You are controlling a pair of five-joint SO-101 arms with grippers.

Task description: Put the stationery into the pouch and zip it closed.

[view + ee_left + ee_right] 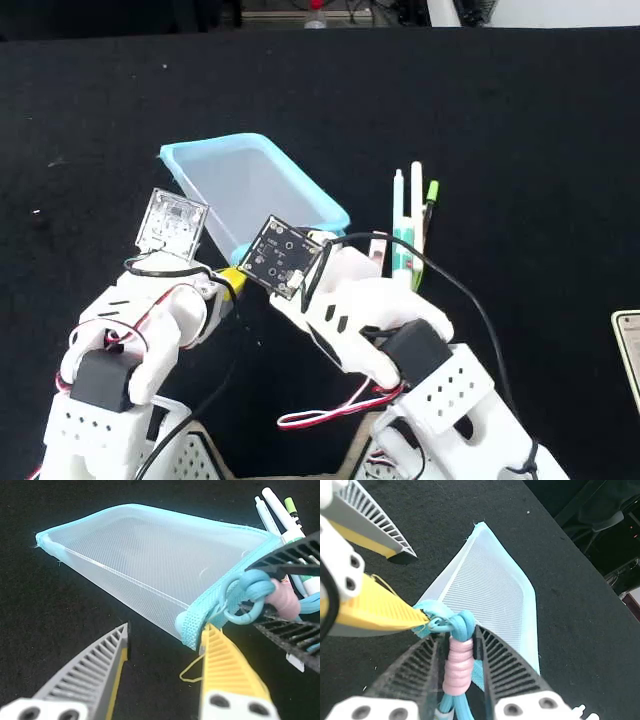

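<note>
Two arms work over a black table point(500, 100), meeting at one corner of a light-blue mesh pouch point(245, 185) that is raised at that corner and stretches away from both tools. The left gripper point(166, 630) is spread wide and grips nothing; its yellow finger tip rests against the pouch corner, while its grey finger stands well off over bare cloth. Several pens point(412, 215) lie side by side on the table just beyond the right gripper point(459, 635), outside the pouch. That gripper is clamped on the zip's blue pull cord point(462, 622), with the pink bead point(456, 667) on the cord squeezed between its jaws. How far the zip is drawn cannot be told.

The main risk appears to be order: a pull on the cord now would likely close the zip with the stationery left out. With nothing pinning the corner, the light pouch would probably slide or lift further after the cord rather than let the slider run. The bead looks ridged but could still slip from the grip, and the crowded fingers could knock together.
</note>
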